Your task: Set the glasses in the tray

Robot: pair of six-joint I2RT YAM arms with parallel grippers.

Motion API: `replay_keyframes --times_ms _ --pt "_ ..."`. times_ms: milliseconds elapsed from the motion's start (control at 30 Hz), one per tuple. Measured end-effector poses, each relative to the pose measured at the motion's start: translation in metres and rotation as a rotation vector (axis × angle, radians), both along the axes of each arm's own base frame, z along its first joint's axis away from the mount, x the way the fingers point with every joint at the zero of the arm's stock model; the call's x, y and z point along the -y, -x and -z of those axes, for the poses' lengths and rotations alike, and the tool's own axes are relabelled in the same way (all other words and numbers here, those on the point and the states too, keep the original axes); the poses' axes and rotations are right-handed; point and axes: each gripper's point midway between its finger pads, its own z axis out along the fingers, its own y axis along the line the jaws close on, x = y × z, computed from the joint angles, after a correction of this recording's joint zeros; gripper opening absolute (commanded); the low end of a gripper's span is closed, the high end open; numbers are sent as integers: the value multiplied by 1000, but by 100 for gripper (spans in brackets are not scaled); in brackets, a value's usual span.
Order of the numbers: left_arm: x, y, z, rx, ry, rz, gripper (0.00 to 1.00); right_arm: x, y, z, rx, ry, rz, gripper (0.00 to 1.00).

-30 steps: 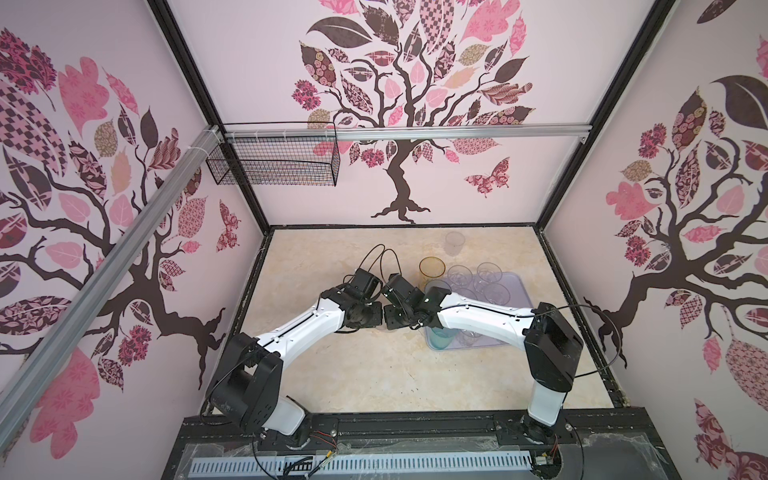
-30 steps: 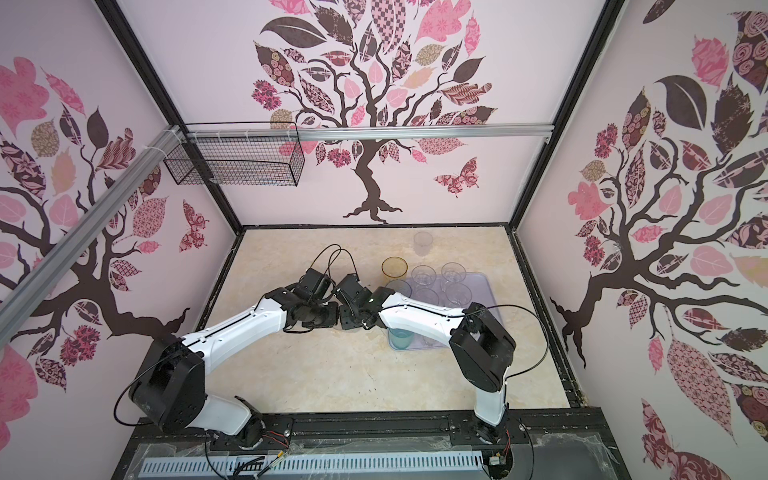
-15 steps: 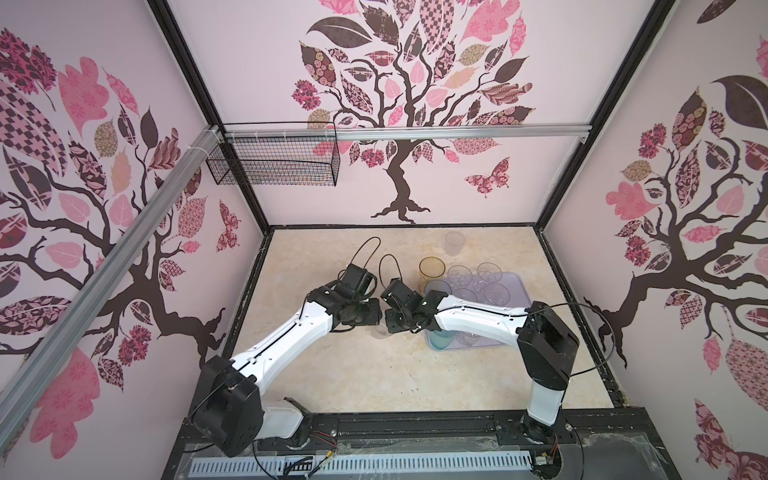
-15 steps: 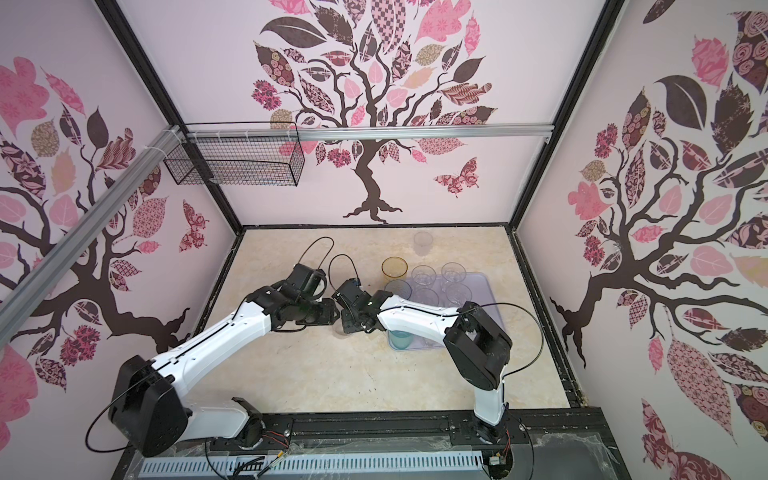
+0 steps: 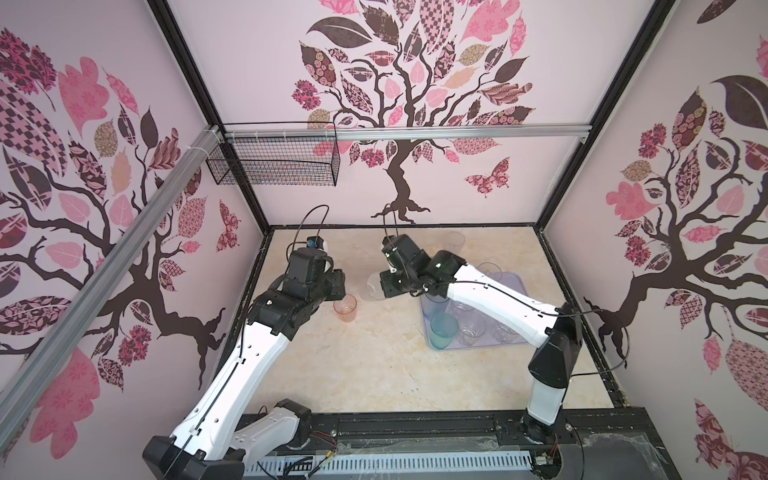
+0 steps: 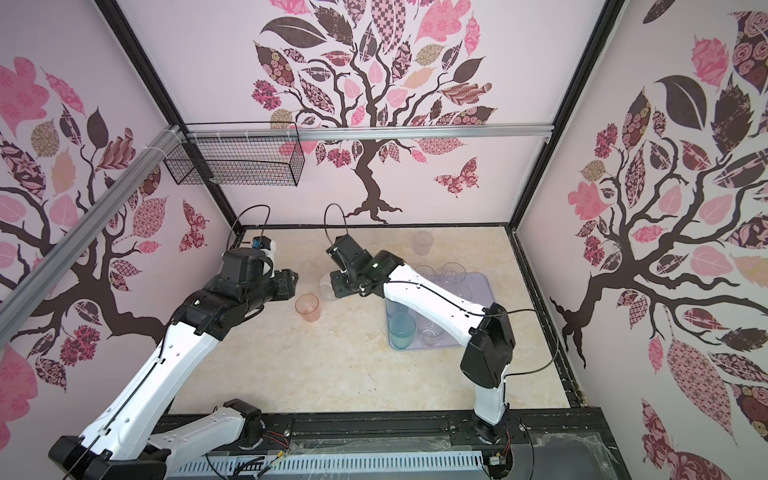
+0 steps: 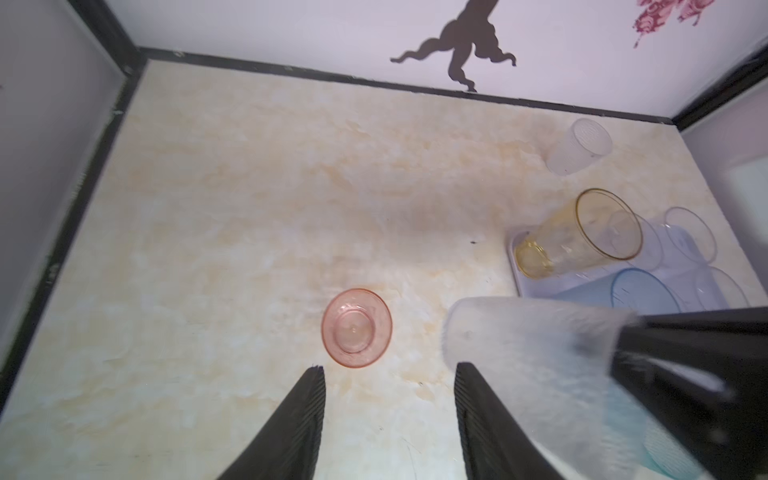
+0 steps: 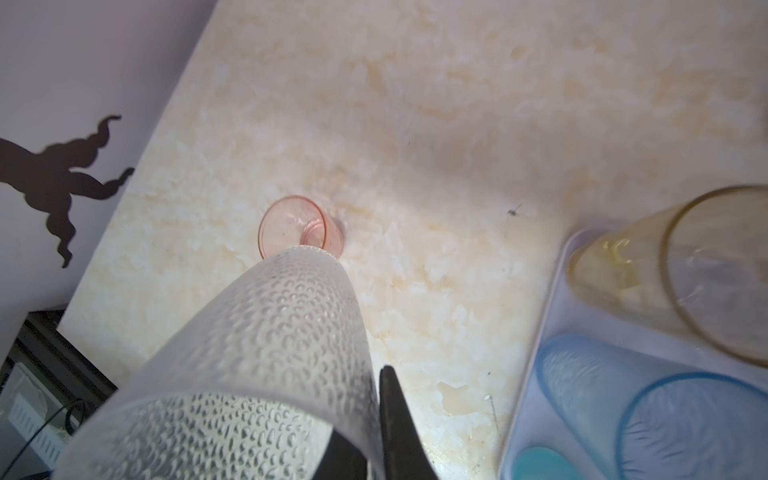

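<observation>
- The right gripper is pinching the wall of a frosted glass at its rim. Its fingers are pressing together, one inside the mouth and one outside.
- The frosted glass is hanging on its side above the table, left of the tray. Its base is pointing left toward the other arm.
- The left gripper is hovering with its fingers spread, gripping nothing. The base of the frosted glass is sitting just beside one fingertip, and I cannot tell whether they are touching.
- A pink glass is standing upright on the table well below those spread fingertips. It is left of the frosted glass and well apart from the tray.
- The tray is lying on the right side of the table, with the right arm reaching over it.
- An amber glass is standing in the tray's far left corner, with a blue glass just nearer than it.
- A teal glass is standing in the tray's near left corner.
- Several clear glasses are standing upright elsewhere in the tray.
- A pale glass is standing alone on the table beyond the tray's far edge, near the far wall.
</observation>
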Motion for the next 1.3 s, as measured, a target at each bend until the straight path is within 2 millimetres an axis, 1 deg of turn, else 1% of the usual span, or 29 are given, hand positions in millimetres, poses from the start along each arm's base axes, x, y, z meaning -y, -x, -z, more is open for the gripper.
replay_keyframes --times_ms 33,67,133,167,200,233,300,367,400,433,500,567,633,733,833,867,933,1000,1100,1233,1300 --pt "-2 -1 -6 19 -9 -8 55 10 -6 -10 11 -4 13 6" --pt "-4 -3 -13 43 -15 -14 55 27 -16 -22 23 -6 41 6" --pt "-3 -8 -23 77 -11 -18 55 63 -33 -37 37 -7 106 6" --pt "0 -11 -25 87 -7 -14 55 86 -42 -43 41 -9 151 5" --pt "6 -15 -25 90 -5 -3 55 112 -52 -49 45 -10 206 5" --pt "13 -18 -23 90 -6 11 55 134 -61 -53 48 -10 254 4" --pt "37 -23 -14 77 -12 67 55 197 -79 -61 54 -20 397 3" --pt "59 -27 -4 59 -15 120 55 251 -89 -65 50 -26 522 2" --pt "70 -29 3 49 -14 144 55 283 -94 -66 51 -22 600 2" --pt "76 -31 8 40 -13 158 55 308 -96 -66 51 -16 658 1" --pt "86 -35 26 9 -15 176 55 352 -96 -64 40 4 765 1" --pt "91 -38 41 -15 -14 182 55 376 -94 -59 26 19 823 2" --pt "93 -38 59 -42 -20 187 55 394 -93 -53 3 21 860 3" --pt "93 -37 80 -72 -37 191 55 418 -97 -35 -52 42 906 3" --pt "91 -36 90 -78 -58 197 56 438 -107 -6 -128 102 940 4" --pt "91 -36 92 -76 -61 198 56 442 -109 8 -161 125 944 4" --pt "91 -37 95 -72 -64 200 55 445 -109 35 -227 165 944 4" --pt "91 -37 97 -69 -66 204 56 445 -105 60 -291 210 935 5" --pt "92 -37 99 -66 -74 211 56 447 -97 83 -357 257 925 6" --pt "92 -39 99 -62 -76 214 56 448 -99 105 -400 286 910 8" --pt "93 -39 100 -60 -77 214 56 449 -100 120 -430 308 899 9"
